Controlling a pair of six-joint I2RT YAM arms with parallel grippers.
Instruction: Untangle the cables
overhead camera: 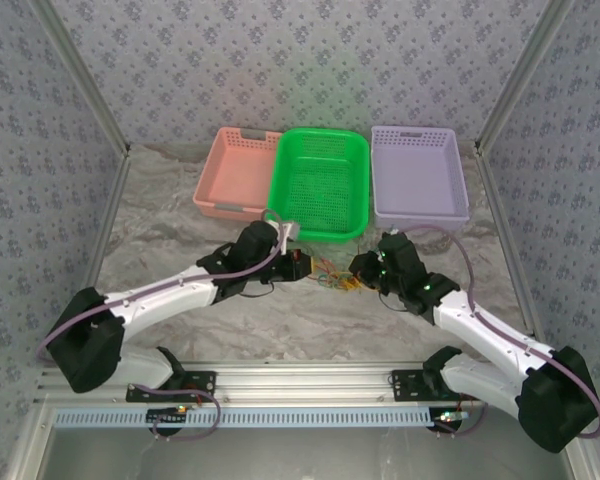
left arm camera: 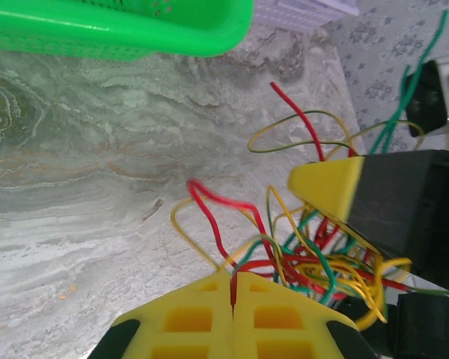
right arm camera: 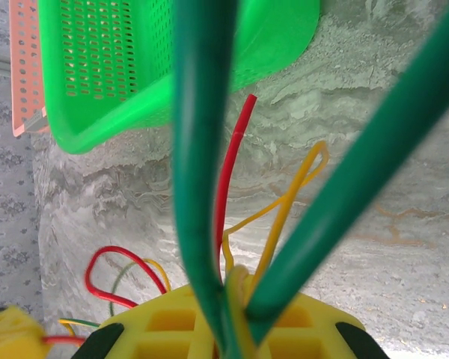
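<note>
Clenched left fingers (left arm camera: pixel 187 321) pinch a red strand (left arm camera: pixel 223 243) at their tips; right fingers (right arm camera: pixel 165 329), also clenched, grip a green strand (right arm camera: pixel 202 149) and a yellow strand (right arm camera: pixel 284 217). The cables (overhead camera: pixel 332 275) bunch between both pairs over the table (left arm camera: pixel 75 209), seemingly held for pulling apart.

Tangled cables (overhead camera: pixel 333 279) between left gripper (overhead camera: pixel 305 268) and right gripper (overhead camera: pixel 359 268), with pink basket (overhead camera: pixel 237 170), green basket (overhead camera: pixel 323 190) and lilac basket (overhead camera: pixel 417 180) behind.

We see grey floral-patterned walls (overhead camera: pixel 300 60) on three sides. Between them lies a marbled grey surface (overhead camera: pixel 310 330), evenly lit.
</note>
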